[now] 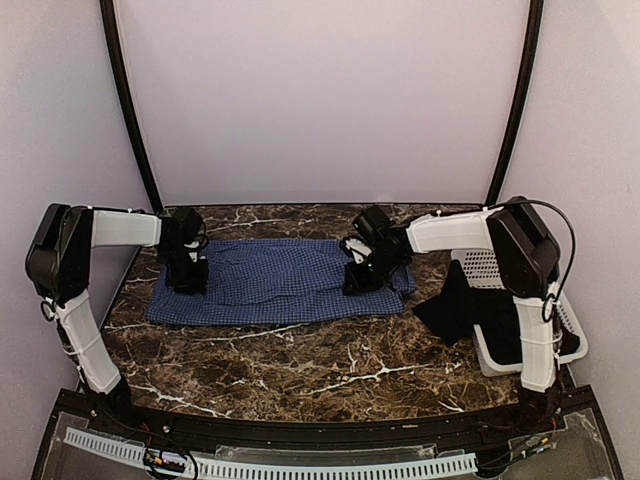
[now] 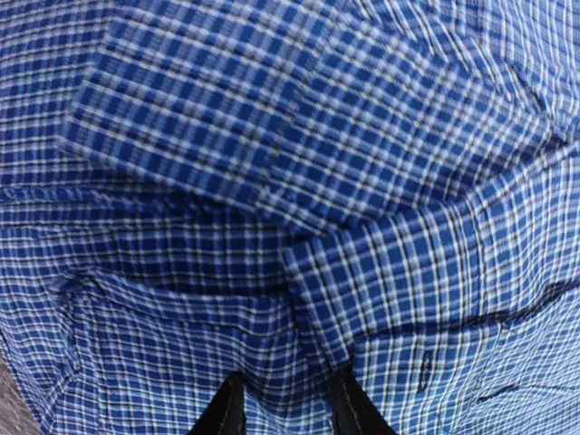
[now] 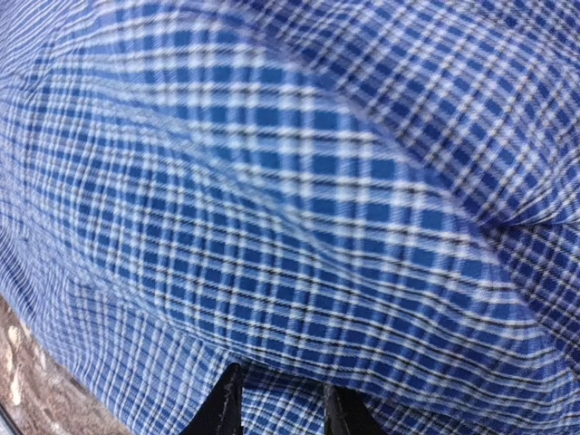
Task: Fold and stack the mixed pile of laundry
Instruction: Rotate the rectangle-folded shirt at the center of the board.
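Observation:
The blue-and-white check shirt [image 1: 280, 282] lies spread flat across the back of the marble table [image 1: 300, 370]. My left gripper [image 1: 188, 277] is pressed down on the shirt's left part. Its jaws [image 2: 288, 403] stand a little apart, so it is open, with check cloth and a raised fold between the fingertips. My right gripper [image 1: 361, 277] is down on the shirt's right part, partly closed [image 3: 281, 403], with a ridge of cloth bulging just ahead of its fingertips. The black garment [image 1: 458, 305] hangs over the left side of the basket, to the right of the shirt.
A white perforated basket [image 1: 568, 330] sits at the table's right edge beside the right arm. Bare marble shows in front of the shirt. Black curved frame bars rise at the back corners, against the pale walls.

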`<action>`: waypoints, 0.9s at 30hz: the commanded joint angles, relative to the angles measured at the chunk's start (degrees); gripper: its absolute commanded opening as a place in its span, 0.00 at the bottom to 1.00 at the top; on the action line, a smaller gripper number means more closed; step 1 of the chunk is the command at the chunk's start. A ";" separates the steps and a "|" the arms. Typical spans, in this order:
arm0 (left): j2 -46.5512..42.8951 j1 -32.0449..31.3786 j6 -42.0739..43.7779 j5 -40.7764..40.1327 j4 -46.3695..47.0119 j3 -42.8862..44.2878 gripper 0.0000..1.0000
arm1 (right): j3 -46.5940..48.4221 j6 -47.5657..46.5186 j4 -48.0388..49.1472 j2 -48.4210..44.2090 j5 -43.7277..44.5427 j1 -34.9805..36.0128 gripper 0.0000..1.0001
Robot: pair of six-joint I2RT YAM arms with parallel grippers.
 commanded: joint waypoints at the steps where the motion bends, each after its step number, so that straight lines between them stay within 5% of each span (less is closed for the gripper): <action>1: -1.29 -3.70 -1.42 -1.18 -3.63 -3.51 0.30 | 5.76 -2.35 -3.50 6.30 2.60 -3.06 0.28; 9: -1.02 -19.23 -7.77 1.58 -4.91 -5.12 0.24 | 24.95 -8.59 -11.05 17.05 9.65 -7.60 0.27; 13: 1.53 -31.87 -9.69 7.33 -4.60 1.51 0.24 | 35.27 -11.46 -13.91 19.54 13.46 -8.59 0.27; 16: 2.51 -35.55 -7.44 11.96 -3.49 5.89 0.29 | 38.72 -12.79 -15.83 17.86 13.79 -8.61 0.27; 21: -4.49 -32.89 -3.40 5.69 -3.27 9.19 0.36 | 29.45 -12.45 -11.79 5.59 8.48 -8.55 0.31; 25: -11.25 -29.73 -0.04 -1.17 -0.66 9.71 0.58 | 18.08 -10.01 -5.85 -4.54 3.81 -8.53 0.41; 27: -12.36 -26.96 0.56 2.53 2.61 8.98 0.63 | 13.45 -7.97 -3.71 -7.54 0.62 -8.48 0.41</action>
